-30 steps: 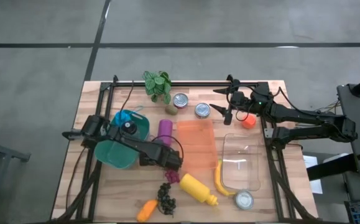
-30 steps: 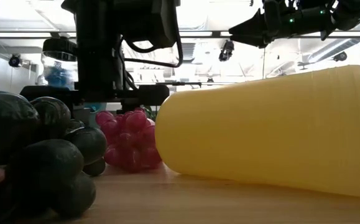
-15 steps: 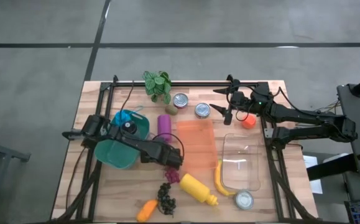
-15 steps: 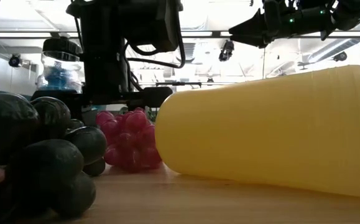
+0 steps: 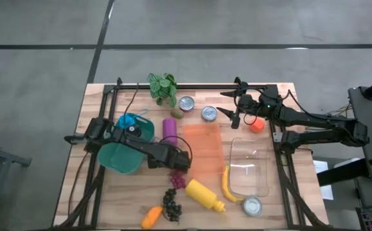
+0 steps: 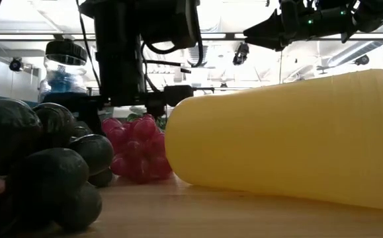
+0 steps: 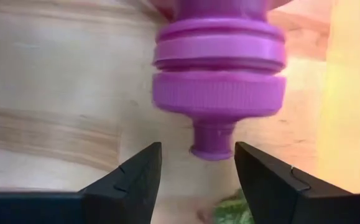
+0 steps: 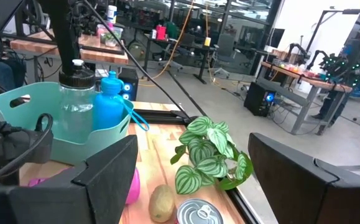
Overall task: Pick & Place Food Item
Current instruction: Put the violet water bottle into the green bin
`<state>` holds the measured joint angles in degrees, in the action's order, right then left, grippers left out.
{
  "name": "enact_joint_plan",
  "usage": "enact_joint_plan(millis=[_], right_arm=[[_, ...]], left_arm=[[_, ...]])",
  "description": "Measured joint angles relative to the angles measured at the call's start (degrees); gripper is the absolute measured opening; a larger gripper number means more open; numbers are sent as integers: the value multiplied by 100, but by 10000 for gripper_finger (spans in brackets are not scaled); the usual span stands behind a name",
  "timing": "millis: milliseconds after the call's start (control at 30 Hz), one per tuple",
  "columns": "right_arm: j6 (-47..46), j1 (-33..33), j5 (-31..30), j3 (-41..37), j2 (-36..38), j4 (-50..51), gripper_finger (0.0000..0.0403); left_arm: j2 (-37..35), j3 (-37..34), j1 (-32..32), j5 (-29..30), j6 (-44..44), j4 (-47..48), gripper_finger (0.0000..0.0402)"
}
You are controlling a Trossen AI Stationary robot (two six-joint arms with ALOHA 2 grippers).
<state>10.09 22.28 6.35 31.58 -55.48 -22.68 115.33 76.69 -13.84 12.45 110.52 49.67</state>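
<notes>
Left wrist: claw (image 7: pixel 197 180) just short of purple bottle (image 7: pixel 219 68).

The left gripper (image 5: pixel 181 162) has barely moved, now hanging right above the pink grapes (image 6: pixel 135 149).

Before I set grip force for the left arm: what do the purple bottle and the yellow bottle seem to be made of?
Purple bottle: looks like moulded plastic, matte to satin, judging by its ribbed cap rings and even colour. Yellow bottle: probably soft squeeze plastic, slightly translucent and smooth, with faint rings around the body. The left gripper is open just short of the purple bottle's nozzle.
</notes>
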Motion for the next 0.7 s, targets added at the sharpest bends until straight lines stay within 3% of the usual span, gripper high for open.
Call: enact_joint_plan(millis=[700], right_arm=[[0, 0, 0, 0, 0, -2, 305]], left_arm=[[0, -11, 186, 169, -385, 92, 205]])
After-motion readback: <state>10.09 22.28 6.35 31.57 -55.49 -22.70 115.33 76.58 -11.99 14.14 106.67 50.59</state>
